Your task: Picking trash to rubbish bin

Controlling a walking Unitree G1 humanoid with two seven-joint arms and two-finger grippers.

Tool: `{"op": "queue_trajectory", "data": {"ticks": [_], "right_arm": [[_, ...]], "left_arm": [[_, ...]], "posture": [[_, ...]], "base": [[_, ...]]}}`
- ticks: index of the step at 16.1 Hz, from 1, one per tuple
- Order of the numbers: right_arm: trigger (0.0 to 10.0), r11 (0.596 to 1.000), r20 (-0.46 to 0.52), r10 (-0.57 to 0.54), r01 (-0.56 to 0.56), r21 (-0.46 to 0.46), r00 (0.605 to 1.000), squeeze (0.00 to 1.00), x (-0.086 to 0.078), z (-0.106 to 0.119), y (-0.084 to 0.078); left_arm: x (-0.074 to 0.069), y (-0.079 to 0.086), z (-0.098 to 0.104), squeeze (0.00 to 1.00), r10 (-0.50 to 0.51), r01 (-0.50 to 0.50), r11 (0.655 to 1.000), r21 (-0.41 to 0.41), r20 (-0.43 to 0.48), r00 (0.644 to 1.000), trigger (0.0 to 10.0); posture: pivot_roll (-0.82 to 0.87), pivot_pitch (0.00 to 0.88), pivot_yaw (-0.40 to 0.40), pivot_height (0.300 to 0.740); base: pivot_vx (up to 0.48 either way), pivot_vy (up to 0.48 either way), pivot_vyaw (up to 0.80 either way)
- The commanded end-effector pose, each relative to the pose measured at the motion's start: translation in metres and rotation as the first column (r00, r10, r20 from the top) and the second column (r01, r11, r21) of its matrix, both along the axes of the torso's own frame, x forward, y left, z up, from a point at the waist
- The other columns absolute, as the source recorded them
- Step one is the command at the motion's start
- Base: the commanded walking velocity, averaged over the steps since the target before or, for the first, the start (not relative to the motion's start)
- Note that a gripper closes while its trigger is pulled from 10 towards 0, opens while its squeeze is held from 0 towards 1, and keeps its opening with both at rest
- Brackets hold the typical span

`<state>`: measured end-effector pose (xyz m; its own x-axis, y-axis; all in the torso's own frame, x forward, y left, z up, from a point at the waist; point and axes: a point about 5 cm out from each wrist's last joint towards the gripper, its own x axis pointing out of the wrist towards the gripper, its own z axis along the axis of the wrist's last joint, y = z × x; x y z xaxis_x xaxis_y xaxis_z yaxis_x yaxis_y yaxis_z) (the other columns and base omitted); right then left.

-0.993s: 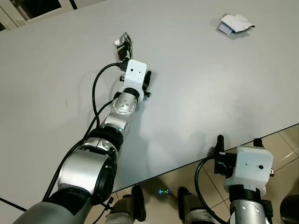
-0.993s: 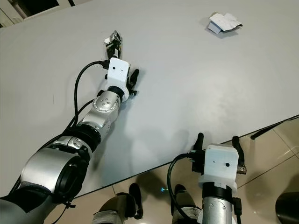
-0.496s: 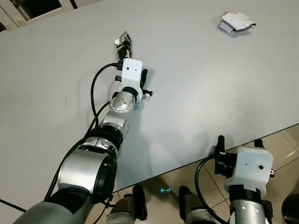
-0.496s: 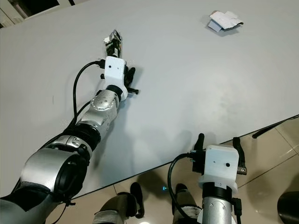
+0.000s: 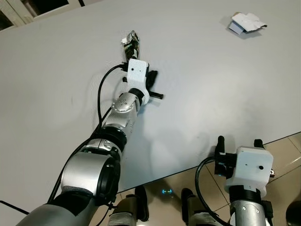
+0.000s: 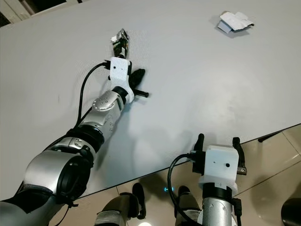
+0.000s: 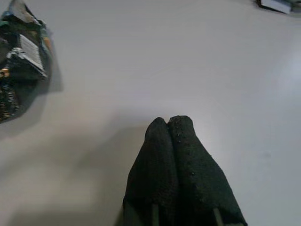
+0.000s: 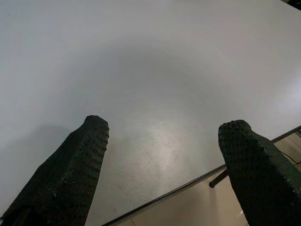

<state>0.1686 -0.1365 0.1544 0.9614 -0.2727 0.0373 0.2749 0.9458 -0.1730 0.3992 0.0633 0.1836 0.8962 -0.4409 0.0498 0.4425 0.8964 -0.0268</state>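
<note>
A small crumpled wrapper (image 5: 130, 40), dark with a bit of silver, lies on the pale grey tabletop (image 5: 211, 84), toward the far left of the reach. A second piece of trash, a crumpled white paper (image 5: 246, 22), sits well apart from it near the far right of the tabletop.

The left gripper (image 7: 168, 123) is stretched out low over the tabletop just short of the wrapper. From its wrist view the two black fingers are pressed together with nothing between them, and the wrapper lies off to one side, not touching them. The right gripper (image 8: 162, 127) hangs by the near edge of the tabletop with its fingers spread wide and nothing held.

To my eye this is the approach to the first pick, with nothing grasped yet. The next move calls for the left fingers to part, line up with the wrapper, and straddle it before closing. The wrapper looks light and could slide if nudged.
</note>
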Motion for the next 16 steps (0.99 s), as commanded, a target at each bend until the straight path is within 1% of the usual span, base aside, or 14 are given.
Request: {"op": "queue_trajectory", "data": {"ticks": [1, 2, 3, 4, 6, 8, 10, 12, 14, 15, 16], "right_arm": [[10.0, 0.998, -0.014, 0.008, -0.007, 0.068, 1.0, 0.0, 0.0, -0.002, 0.009], [10.0, 0.998, -0.013, 0.008, -0.007, 0.068, 1.0, 0.0, 0.0, -0.002, 0.009], [10.0, 0.998, -0.011, 0.009, -0.008, 0.068, 1.0, 0.0, 0.0, -0.002, 0.009], [10.0, 0.998, -0.01, 0.009, -0.008, 0.067, 1.0, 0.0, 0.001, -0.002, 0.009], [10.0, 0.998, -0.009, 0.011, -0.01, 0.066, 1.0, 0.0, 0.001, -0.002, 0.009], [10.0, 0.998, -0.008, 0.011, -0.011, 0.064, 1.0, 0.0, 0.002, -0.002, 0.009], [10.0, 0.998, -0.007, 0.011, -0.011, 0.065, 1.0, 0.0, 0.003, -0.003, 0.009], [10.0, 0.998, -0.006, 0.013, -0.012, 0.066, 1.0, 0.0, 0.004, -0.003, 0.01], [10.0, 0.998, -0.006, 0.013, -0.012, 0.065, 1.0, 0.0, 0.004, -0.003, 0.01], [10.0, 0.998, -0.005, 0.012, -0.012, 0.064, 1.0, 0.0, 0.005, -0.003, 0.01], [10.0, 0.998, -0.005, 0.013, -0.012, 0.063, 1.0, 0.0, 0.005, -0.004, 0.01]], "left_arm": [[-0.013, -0.004, -0.043, 0.0, -0.039, 0.041, 0.999, 0.004, -0.182, 0.983, 0.0], [-0.014, -0.007, -0.043, 0.0, -0.072, 0.07, 0.997, -0.015, -0.188, 0.979, 0.0], [-0.018, -0.017, -0.044, 0.0, -0.167, 0.153, 0.985, -0.081, -0.211, 0.963, 0.0], [-0.021, -0.024, -0.045, 0.0, -0.234, 0.213, 0.97, -0.115, -0.22, 0.947, 0.0], [-0.026, -0.036, -0.044, 0.0, -0.332, 0.305, 0.941, -0.148, -0.215, 0.919, 0.0], [-0.03, -0.044, -0.042, 0.0, -0.392, 0.363, 0.917, -0.167, -0.204, 0.897, 0.0], [-0.031, -0.047, -0.042, 0.0, -0.419, 0.388, 0.905, -0.176, -0.201, 0.886, 0.0], [-0.032, -0.047, -0.042, 0.0, -0.423, 0.395, 0.904, -0.164, -0.198, 0.885, 0.0], [-0.029, -0.043, -0.041, 0.0, -0.39, 0.366, 0.918, -0.15, -0.195, 0.9, 0.0], [-0.027, -0.039, -0.04, 0.0, -0.362, 0.341, 0.93, -0.138, -0.186, 0.913, 0.0], [-0.023, -0.033, -0.037, 0.49, -0.312, 0.294, 0.948, -0.123, -0.175, 0.934, 2.7]], "posture": [[-0.19, 0.337, 0.13, 0.74], [-0.19, 0.337, 0.13, 0.74], [-0.19, 0.337, 0.13, 0.74], [-0.18, 0.333, 0.132, 0.74], [-0.18, 0.333, 0.132, 0.74], [-0.18, 0.329, 0.133, 0.74], [-0.18, 0.33, 0.136, 0.74], [-0.18, 0.329, 0.137, 0.74], [-0.17, 0.328, 0.139, 0.74], [-0.17, 0.328, 0.139, 0.74], [-0.17, 0.325, 0.138, 0.74]], "base": [[0.0, 0.0, 0.0], [0.0, 0.0, 0.0], [0.0, 0.0, 0.0], [0.0, 0.0, 0.0], [0.0, 0.0, 0.0], [0.0, 0.0, 0.0], [0.0, 0.0, 0.0], [0.0, 0.0, 0.0], [0.0, 0.0, 0.0], [0.0, 0.0, 0.0], [0.0, 0.0, 0.0]]}}
